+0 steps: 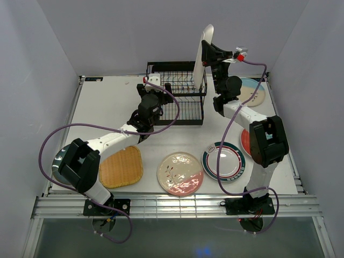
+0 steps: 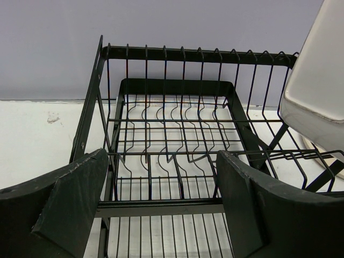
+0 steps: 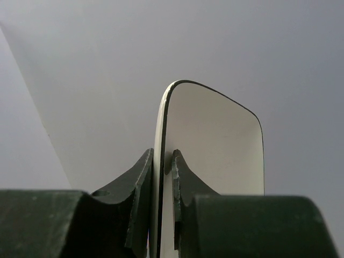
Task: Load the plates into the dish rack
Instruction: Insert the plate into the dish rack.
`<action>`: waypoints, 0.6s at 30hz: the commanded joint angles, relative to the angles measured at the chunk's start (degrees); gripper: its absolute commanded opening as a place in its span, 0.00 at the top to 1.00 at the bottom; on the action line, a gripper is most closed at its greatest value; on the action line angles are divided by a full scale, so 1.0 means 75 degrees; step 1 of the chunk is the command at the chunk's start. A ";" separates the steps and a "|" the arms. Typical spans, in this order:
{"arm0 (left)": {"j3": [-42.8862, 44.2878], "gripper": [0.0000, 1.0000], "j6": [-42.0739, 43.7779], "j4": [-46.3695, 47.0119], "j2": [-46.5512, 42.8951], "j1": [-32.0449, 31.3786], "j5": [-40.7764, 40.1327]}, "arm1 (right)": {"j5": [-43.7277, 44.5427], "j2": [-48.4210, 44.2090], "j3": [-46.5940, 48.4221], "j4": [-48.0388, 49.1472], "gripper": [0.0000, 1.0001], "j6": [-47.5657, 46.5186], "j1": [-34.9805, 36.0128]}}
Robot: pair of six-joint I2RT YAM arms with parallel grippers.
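The black wire dish rack (image 1: 177,97) stands at the back middle of the table with no plate in it. My right gripper (image 1: 207,56) is shut on a white rounded-rectangle plate (image 1: 203,52) and holds it on edge, upright, above the rack's right end. In the right wrist view its fingers (image 3: 141,188) pinch the plate's (image 3: 215,145) rim. My left gripper (image 1: 155,81) is open at the rack's left side; the left wrist view looks between its wide fingers (image 2: 80,199) into the rack (image 2: 172,134), with the white plate (image 2: 317,80) at the upper right.
On the table lie a yellow woven square plate (image 1: 121,166), a cream-pink floral plate (image 1: 180,173) and a white plate with a teal-red rim (image 1: 223,160). My right arm partly covers a red plate (image 1: 245,141). A cream plate (image 1: 252,92) lies back right, a dark plate (image 1: 59,161) at far left.
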 commanded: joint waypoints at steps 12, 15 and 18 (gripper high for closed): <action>-0.0202 0.08 0.0235 -0.1437 0.0171 0.0085 -0.0125 | -0.0240 -0.0468 0.0741 0.3349 0.92 -0.0053 0.0304; -0.0202 0.08 0.0235 -0.1437 0.0194 0.0085 -0.0114 | -0.0040 -0.0515 0.0939 0.3067 0.92 -0.0475 0.0491; -0.0202 0.08 0.0235 -0.1449 0.0206 0.0085 -0.0114 | 0.0030 -0.0469 0.1151 0.2844 0.92 -0.0594 0.0620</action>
